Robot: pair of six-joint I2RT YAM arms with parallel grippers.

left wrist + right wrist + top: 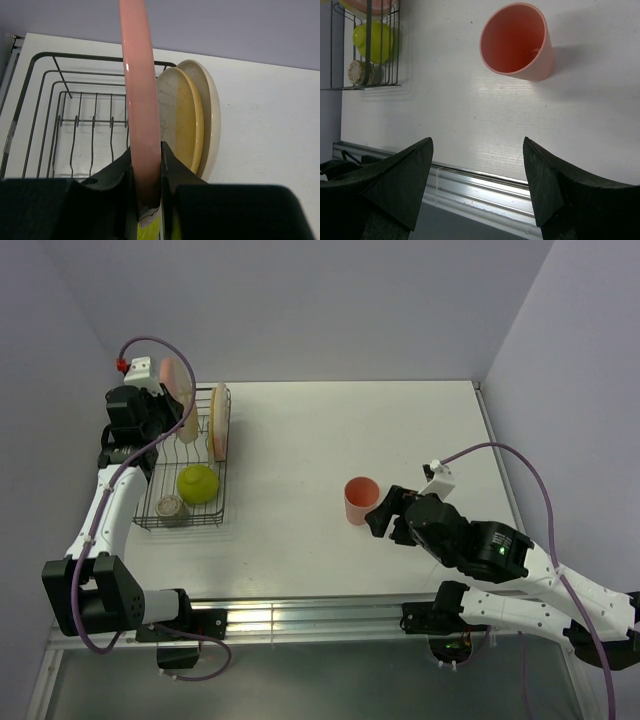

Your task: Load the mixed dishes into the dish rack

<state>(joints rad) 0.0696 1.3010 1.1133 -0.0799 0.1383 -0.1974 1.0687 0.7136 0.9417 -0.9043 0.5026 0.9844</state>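
Observation:
The black wire dish rack (pixel 150 502) stands at the table's left. Two cream and yellow plates (pixel 218 420) stand on edge in it, and they show in the left wrist view (pixel 192 120). A lime-green bowl (pixel 198 483) and a small grey speckled dish (pixel 169 508) lie at its near end. My left gripper (pixel 172 400) is shut on the rim of a pink plate (pixel 140 100), held on edge above the rack's far end. The salmon-pink cup (pixel 360 500) stands upright mid-table. My right gripper (pixel 478 150) is open and empty, just right of the cup (pixel 517 42).
The rack's prongs (pixel 85 135) left of the pink plate stand bare. A metal rail (pixel 300 615) runs along the table's near edge. Purple-grey walls close the left, far and right sides.

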